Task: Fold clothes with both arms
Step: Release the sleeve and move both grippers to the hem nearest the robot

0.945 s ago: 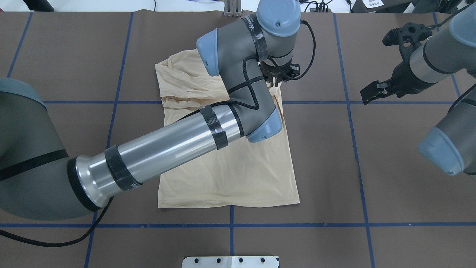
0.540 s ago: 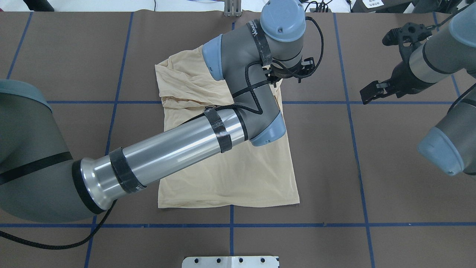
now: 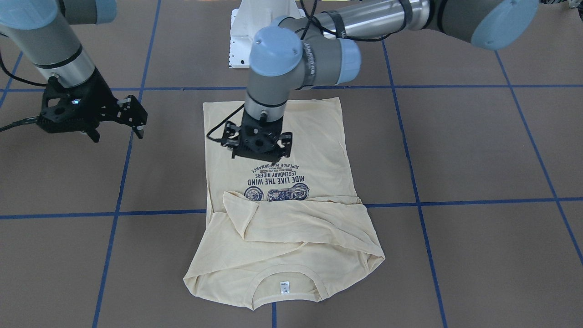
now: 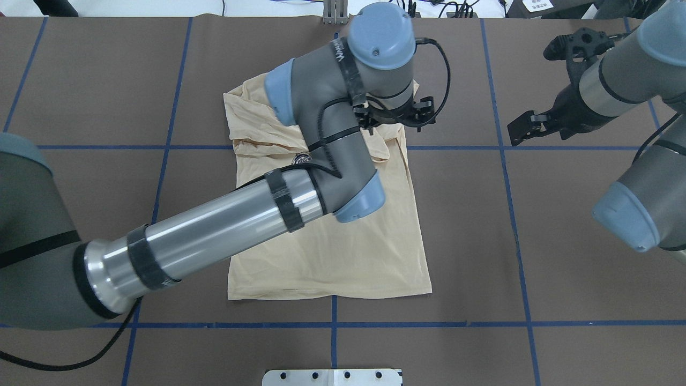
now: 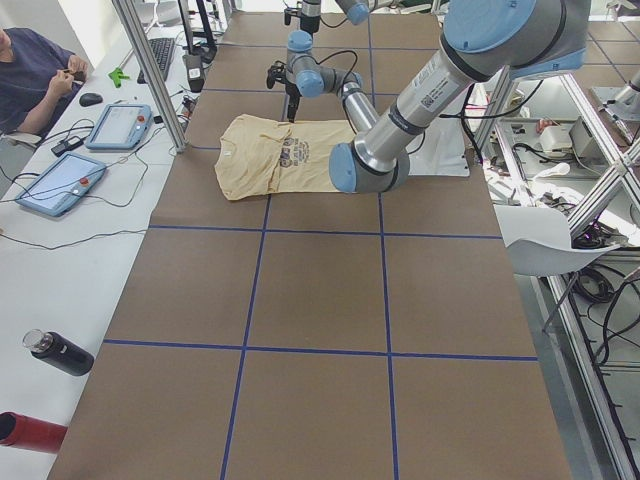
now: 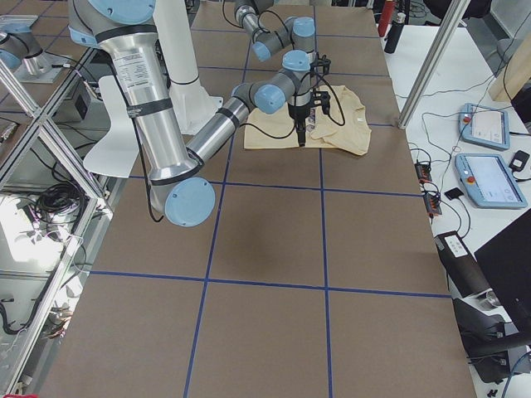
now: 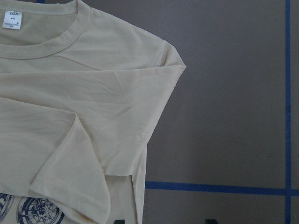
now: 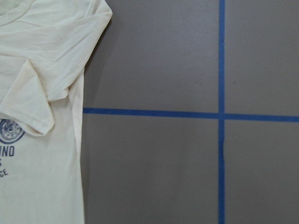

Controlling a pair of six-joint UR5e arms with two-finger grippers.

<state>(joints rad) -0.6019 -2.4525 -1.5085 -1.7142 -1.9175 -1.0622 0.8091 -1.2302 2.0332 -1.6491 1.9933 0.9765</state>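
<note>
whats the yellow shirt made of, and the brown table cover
Pale cream-yellow shirt: thin, matte cotton-like knit, judging by soft wrinkles and the ribbed neckband. Brown table cover: matte paper or card, probably; flat, without sheen, under the blue tape lines.

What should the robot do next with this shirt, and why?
Probably swing the left gripper, open above the shirt, out to a hem corner. The sleeves already lie folded across it, so the lengthwise fold remains, and that needs the right gripper too.

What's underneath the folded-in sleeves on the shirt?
The chest of the shirt. The motorcycle print shows just beyond the edge of the sleeves; anything printed further under them is covered.
</note>
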